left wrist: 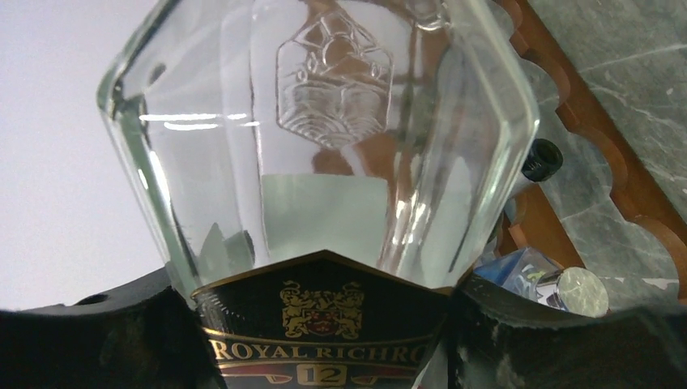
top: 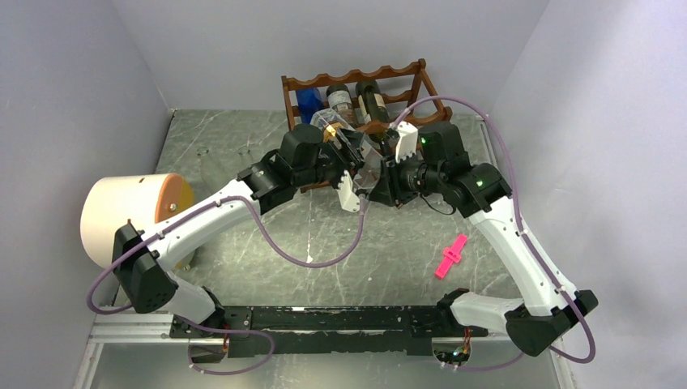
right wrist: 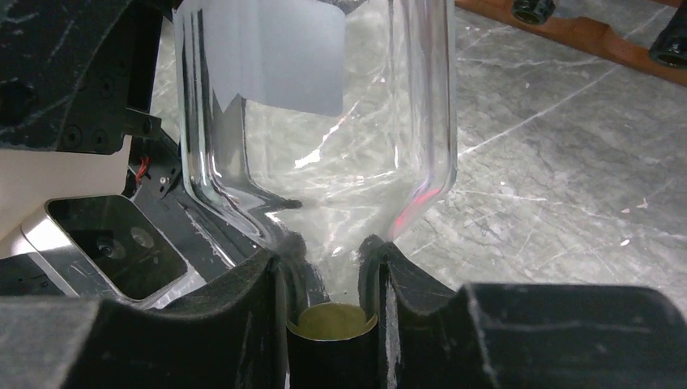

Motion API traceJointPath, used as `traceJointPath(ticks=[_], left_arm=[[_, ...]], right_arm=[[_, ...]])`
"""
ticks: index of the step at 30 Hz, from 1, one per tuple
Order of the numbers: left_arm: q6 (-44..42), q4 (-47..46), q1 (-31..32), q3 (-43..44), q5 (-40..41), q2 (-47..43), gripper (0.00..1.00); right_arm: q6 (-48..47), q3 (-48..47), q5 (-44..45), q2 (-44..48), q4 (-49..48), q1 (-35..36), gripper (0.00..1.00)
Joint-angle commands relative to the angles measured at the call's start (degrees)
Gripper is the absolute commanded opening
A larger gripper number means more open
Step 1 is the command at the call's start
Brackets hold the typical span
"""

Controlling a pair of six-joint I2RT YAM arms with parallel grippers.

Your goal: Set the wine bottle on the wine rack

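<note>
A clear glass wine bottle (top: 366, 166) with a black and gold label hangs over the table between both arms, just in front of the wine rack (top: 356, 81). My left gripper (top: 348, 162) is opening around its labelled body (left wrist: 324, 162), with the black jaws (left wrist: 324, 324) against both sides of the label. My right gripper (top: 382, 174) is shut on the thin neck, its pads (right wrist: 328, 275) pinching just above the gold cap. In the right wrist view the bottle's clear shoulder (right wrist: 324, 121) widens away from me. The rack's scalloped rail (left wrist: 616, 162) lies right of the bottle.
Two dark bottles (top: 340, 101) (top: 373, 101) and a blue one (top: 308, 101) lie in the rack. A cream cylinder with an orange face (top: 130, 215) sits at the left, by my left arm. A pink clip-like piece (top: 451, 256) lies on the table at the right. Walls close in on three sides.
</note>
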State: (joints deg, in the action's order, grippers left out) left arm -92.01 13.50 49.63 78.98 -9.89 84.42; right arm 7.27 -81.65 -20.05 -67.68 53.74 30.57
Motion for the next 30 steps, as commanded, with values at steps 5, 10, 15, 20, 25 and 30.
traceJointPath(ticks=[5, 10, 15, 20, 25, 30], left_arm=[[7.2, -20.3, 1.2, -2.6, -4.1, -6.8, 1.00], [7.3, -21.1, 1.0, -4.2, -0.9, -7.3, 0.99], [8.3, -21.9, 0.5, -6.3, 0.3, -8.5, 0.99], [10.4, -20.7, -0.1, -6.6, -0.1, -10.4, 0.99], [19.4, -19.0, -0.3, -5.2, -0.7, -12.8, 0.99], [38.4, -24.1, -0.3, -6.8, 2.2, -16.0, 1.00]], right_arm=[[1.7, -2.9, 7.1, 2.2, -4.7, 0.3, 0.00], [2.7, -3.4, 12.0, 3.2, -5.1, 0.3, 0.00], [3.8, -4.2, 18.1, 3.8, -6.1, 0.3, 0.00], [3.7, -6.2, 23.1, 3.1, -7.1, 0.3, 0.00], [1.4, -9.2, 27.6, 0.2, -9.5, 0.2, 0.00], [-2.4, -15.5, 32.4, -6.2, -11.9, -0.7, 0.00]])
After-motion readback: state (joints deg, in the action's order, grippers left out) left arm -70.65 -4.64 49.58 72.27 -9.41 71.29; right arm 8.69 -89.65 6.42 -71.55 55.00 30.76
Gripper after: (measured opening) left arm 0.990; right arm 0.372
